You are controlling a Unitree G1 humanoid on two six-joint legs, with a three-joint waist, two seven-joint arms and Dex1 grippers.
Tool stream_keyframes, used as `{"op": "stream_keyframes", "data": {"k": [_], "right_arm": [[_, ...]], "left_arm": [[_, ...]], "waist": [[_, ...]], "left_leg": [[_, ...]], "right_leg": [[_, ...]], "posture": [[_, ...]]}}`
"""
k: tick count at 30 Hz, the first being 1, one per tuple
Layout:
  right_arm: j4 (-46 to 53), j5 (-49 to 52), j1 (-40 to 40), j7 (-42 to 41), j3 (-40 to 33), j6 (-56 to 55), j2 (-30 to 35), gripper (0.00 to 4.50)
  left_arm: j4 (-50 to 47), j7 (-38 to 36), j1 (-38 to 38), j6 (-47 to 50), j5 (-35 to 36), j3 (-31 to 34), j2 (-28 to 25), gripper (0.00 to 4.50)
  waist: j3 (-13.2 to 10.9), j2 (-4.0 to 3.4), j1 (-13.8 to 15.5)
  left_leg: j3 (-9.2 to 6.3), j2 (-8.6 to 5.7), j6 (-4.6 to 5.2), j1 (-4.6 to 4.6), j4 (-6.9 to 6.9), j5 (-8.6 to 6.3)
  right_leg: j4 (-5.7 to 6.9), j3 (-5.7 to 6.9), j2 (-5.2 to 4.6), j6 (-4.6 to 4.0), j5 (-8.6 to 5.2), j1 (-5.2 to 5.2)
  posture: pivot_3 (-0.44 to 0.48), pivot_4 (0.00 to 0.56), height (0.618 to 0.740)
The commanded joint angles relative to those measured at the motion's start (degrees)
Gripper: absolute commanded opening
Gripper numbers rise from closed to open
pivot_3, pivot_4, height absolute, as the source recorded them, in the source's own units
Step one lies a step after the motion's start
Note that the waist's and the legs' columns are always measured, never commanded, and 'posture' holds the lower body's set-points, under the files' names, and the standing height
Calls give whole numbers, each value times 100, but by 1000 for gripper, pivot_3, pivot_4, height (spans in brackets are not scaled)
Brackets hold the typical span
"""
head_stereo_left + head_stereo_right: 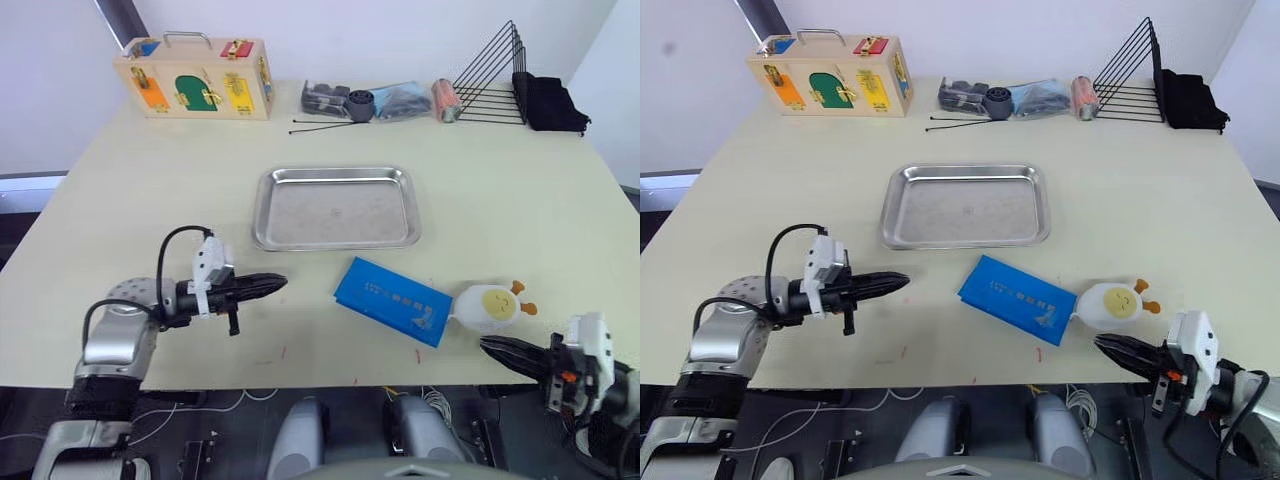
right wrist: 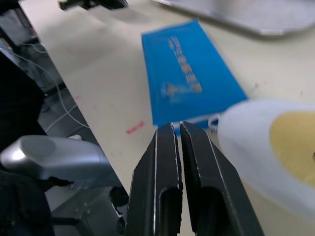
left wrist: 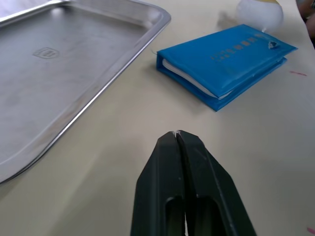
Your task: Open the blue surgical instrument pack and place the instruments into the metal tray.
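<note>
The left gripper hovers low over the bare table, its two black fingers pressed together with nothing between them, pointing toward the blue surgical instrument pack. The right gripper sits at the table's near edge, its fingers likewise closed and empty, tips just short of the white egg-shaped plush toy.

The pack lies flat and closed on the table between the two grippers, tilted at an angle, pale printed text facing up. In the left wrist view its pale lining shows along the open edge, but none of its contents can be seen. The plush toy rests just beside the pack's right end; whether they touch is unclear.

Just beyond the pack sits the metal tray, near it but apart, with nothing inside.

Along the far edge stand a wooden latch box, clear bags of dark parts, black cable ties, a black wire rack and a folded black cloth.
</note>
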State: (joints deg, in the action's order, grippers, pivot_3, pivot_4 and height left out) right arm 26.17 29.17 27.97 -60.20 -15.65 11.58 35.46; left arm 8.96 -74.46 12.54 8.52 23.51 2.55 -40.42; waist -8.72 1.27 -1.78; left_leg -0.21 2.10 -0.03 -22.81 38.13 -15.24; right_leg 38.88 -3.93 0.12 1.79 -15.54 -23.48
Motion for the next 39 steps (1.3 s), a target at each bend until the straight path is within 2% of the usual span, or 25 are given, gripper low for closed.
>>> {"op": "stream_keyframes", "data": {"k": [1,9,17,25,39], "right_arm": [[-231,-463,-15,268,224,-407,-151,43],[-804,-967,-432,718,846,-768,-574,43],[-952,-918,-881,1015,1093,-870,-894,43],[-883,-848,-1268,1036,1212,-723,-816,43],[-813,-859,-1483,1045,1327,-578,-657,43]], "left_arm": [[186,-69,251,-237,-123,-132,126,0],[678,-121,902,-384,-309,-457,575,0],[884,-218,1122,-475,-397,-584,747,0],[882,-221,1131,-529,-482,-709,936,0],[657,-137,917,-466,-501,-820,1233,0]], "waist": [[1,0,13],[2,1,30],[2,1,-3],[2,0,25],[2,0,16]], "left_leg": [[1,0,0,0,2,0],[0,-2,0,-4,14,0],[-2,0,0,-3,17,0],[-4,-1,0,-6,18,0],[-4,-1,1,-5,18,-1]], "right_leg": [[1,-1,0,0,0,0],[4,0,3,0,0,1],[8,-1,8,0,1,2],[8,1,7,0,2,2],[9,0,7,0,2,2]], "posture": [[0,150,740],[0,150,740],[0,150,740],[0,150,740],[0,150,740]]}}
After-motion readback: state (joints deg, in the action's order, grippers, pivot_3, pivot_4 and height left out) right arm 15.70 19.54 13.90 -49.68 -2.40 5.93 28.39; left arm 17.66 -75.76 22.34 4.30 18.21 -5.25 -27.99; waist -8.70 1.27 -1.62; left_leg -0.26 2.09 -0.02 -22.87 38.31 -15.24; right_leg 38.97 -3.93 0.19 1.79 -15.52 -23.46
